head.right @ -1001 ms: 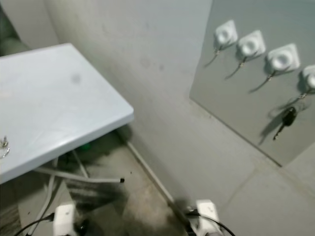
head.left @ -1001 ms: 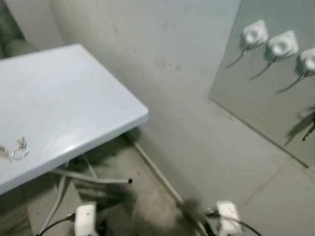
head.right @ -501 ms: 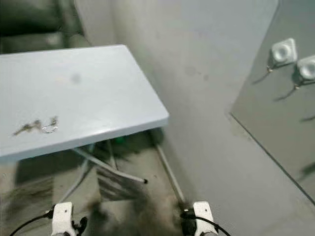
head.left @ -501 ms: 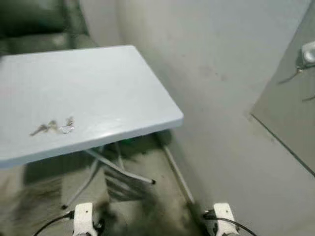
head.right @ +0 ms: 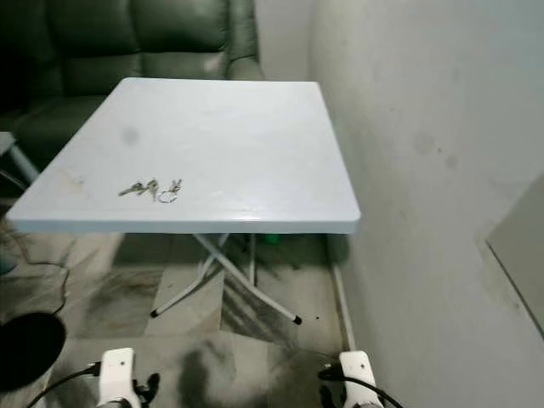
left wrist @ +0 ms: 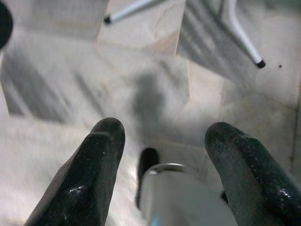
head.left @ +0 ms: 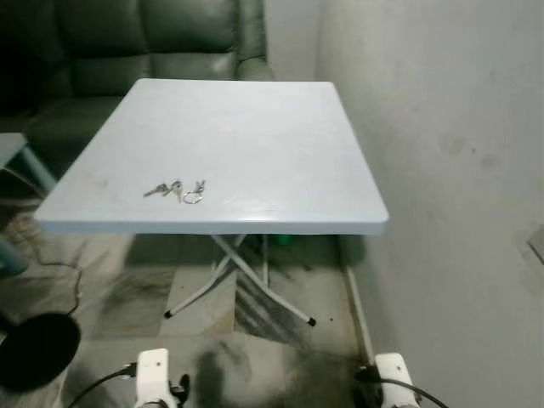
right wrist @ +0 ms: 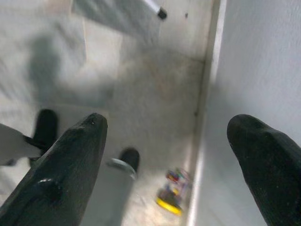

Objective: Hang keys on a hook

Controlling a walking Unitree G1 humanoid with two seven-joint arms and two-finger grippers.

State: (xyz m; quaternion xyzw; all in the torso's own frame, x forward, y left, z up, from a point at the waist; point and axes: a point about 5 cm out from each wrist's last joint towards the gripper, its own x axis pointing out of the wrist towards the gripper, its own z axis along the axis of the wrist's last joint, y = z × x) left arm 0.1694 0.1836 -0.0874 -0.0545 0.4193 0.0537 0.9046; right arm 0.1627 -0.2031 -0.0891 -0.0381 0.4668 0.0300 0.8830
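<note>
keys: small bunch of silver metal keys on a ring (head.left: 176, 190), flat on the pale blue rectangular folding table (head.left: 280, 136), near its front edge, toward the front-left corner
left gripper (left wrist: 164, 155): hanging low over the grey tiled floor (left wrist: 56, 80), black fingers spread apart, holding nothing
right gripper (right wrist: 164, 155): low beside the white wall (right wrist: 263, 56), fingers wide apart, holding nothing
behind table: dark green leather sofa (head.left: 144, 42)
</note>
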